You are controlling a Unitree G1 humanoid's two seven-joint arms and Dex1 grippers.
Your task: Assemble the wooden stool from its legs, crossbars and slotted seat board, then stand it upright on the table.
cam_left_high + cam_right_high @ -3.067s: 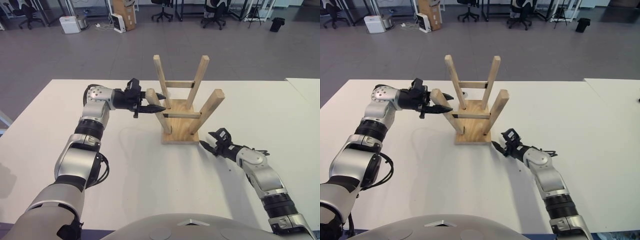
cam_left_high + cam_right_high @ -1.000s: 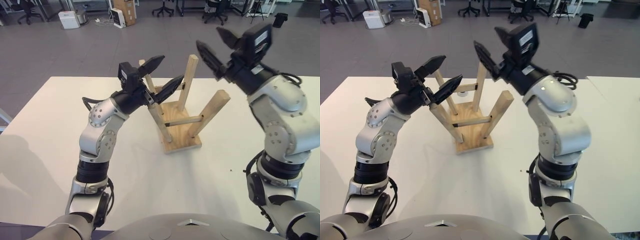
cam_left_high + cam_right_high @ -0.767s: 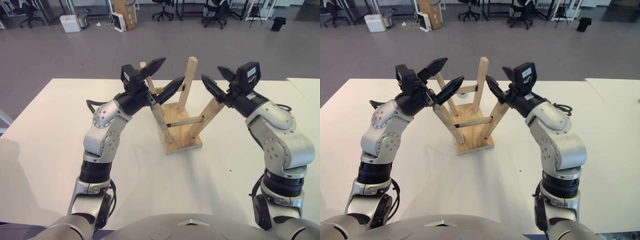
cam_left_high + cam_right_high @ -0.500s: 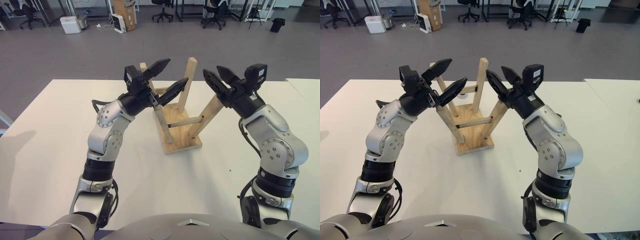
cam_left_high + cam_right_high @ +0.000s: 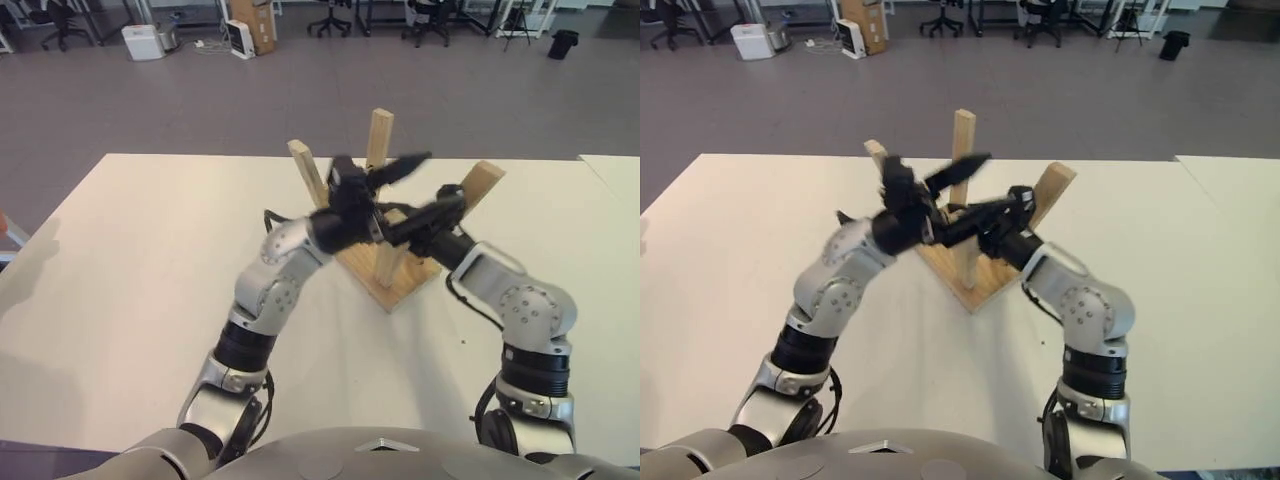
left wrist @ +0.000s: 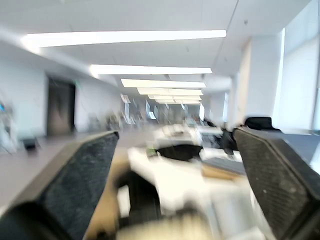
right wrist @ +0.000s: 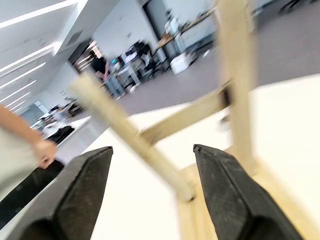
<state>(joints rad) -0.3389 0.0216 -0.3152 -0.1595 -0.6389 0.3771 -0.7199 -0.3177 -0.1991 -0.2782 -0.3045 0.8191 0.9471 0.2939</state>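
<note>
The wooden stool (image 5: 404, 284) rests upside down on the white table (image 5: 130, 260), its seat board flat and its legs (image 5: 379, 135) pointing up. Both arms meet at the legs. My left gripper (image 6: 175, 134) comes in from the left, is open and blurred, and reaches across the upper part of the legs (image 5: 963, 130). My right gripper (image 7: 152, 148) comes in from the right, lower and near the seat. It is open, and between its fingers (image 7: 227, 200) I see a slanted leg (image 7: 127, 135) and a crossbar (image 7: 187, 116). Neither gripper is closed on the wood.
A second white table (image 5: 615, 170) adjoins at the far right. Beyond the table's far edge lies open grey floor with office chairs and boxes (image 5: 250, 20). Bare tabletop extends to the left and front of the stool.
Both grippers have closed in on the stool legs, the left swinging right and the right rising higher and leftward. The stool has shifted right and turned on the table.
</note>
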